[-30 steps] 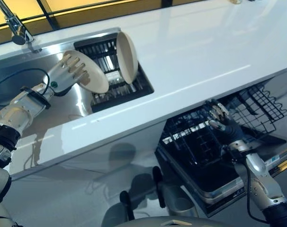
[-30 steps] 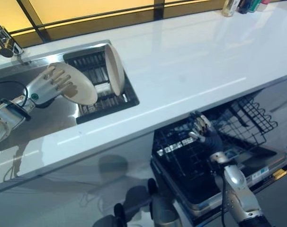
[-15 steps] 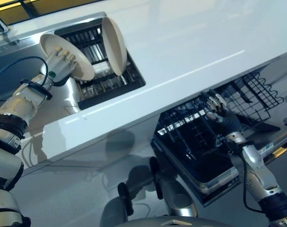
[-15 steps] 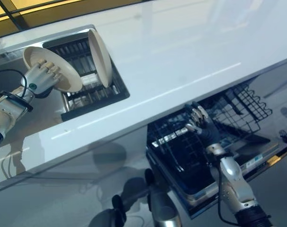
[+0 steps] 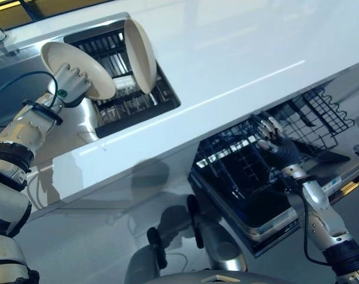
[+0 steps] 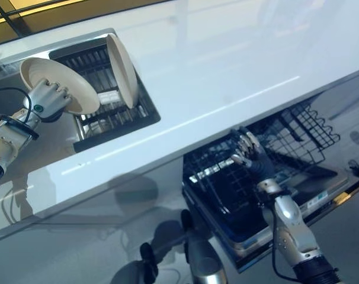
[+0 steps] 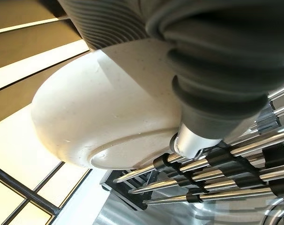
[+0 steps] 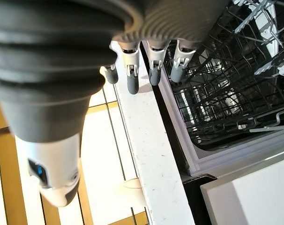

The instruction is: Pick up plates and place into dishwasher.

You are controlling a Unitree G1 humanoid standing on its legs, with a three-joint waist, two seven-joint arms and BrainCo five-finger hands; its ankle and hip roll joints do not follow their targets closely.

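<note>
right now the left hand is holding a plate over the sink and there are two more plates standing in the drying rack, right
Not quite. The left hand does hold a plate by the sink, but the drying rack has just one other plate standing on edge in it, not two. The left eye view shows this.

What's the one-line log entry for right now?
left hand: shut on plate, above sink | second plate: upright in sink rack | right hand: open, over dishwasher rack
</note>
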